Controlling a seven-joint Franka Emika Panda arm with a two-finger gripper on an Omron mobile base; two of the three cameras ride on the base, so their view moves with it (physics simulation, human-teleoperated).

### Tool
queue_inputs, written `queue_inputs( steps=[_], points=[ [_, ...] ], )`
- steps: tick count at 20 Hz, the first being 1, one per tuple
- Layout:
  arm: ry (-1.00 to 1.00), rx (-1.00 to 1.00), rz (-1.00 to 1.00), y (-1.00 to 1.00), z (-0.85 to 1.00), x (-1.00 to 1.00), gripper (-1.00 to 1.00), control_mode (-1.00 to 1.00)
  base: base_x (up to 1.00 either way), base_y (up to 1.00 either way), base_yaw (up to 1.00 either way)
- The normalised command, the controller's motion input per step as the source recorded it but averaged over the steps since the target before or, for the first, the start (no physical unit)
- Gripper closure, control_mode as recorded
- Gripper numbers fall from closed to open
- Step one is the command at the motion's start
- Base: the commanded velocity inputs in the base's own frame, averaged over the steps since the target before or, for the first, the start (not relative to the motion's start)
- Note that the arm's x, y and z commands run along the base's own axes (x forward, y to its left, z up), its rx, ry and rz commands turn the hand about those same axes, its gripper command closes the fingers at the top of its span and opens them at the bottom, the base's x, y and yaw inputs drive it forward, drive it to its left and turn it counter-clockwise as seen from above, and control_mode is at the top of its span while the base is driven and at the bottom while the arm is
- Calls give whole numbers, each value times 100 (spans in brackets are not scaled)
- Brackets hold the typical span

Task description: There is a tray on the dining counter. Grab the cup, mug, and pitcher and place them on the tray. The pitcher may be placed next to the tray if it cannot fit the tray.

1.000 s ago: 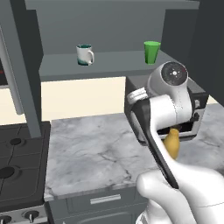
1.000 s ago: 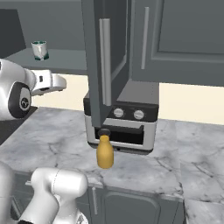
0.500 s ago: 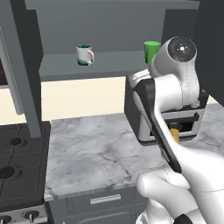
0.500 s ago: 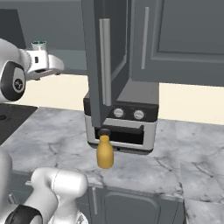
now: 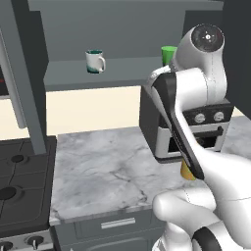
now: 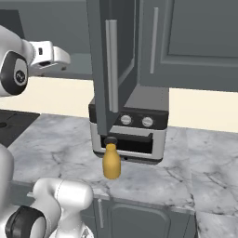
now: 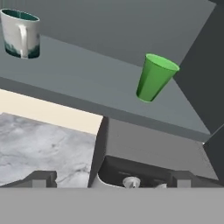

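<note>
Upright: green cup (image 7: 155,77), no handle, flared.

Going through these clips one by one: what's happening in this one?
The arm is raised toward the shelf, and its open gripper holds nothing. The cup and the mug stand apart on that shelf. The pitcher stands on the marble worktop before the toaster oven. Nothing is grabbed yet.

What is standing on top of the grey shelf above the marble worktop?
On the shelf stand the white mug and the green cup, apart from each other. In the left base view the arm covers part of the cup.
</note>
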Motion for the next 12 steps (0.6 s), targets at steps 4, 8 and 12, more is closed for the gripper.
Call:
queue_inputs(
  steps=[4,8,12],
  points=[
    [-2,0,0,-16,19,13,-100,-100,0,0,0],
    [0,-2,0,-9,16,22,-100,-100,0,0,0],
    [0,-6,0,-3,28,26,-100,-100,0,0,0]
  ],
)
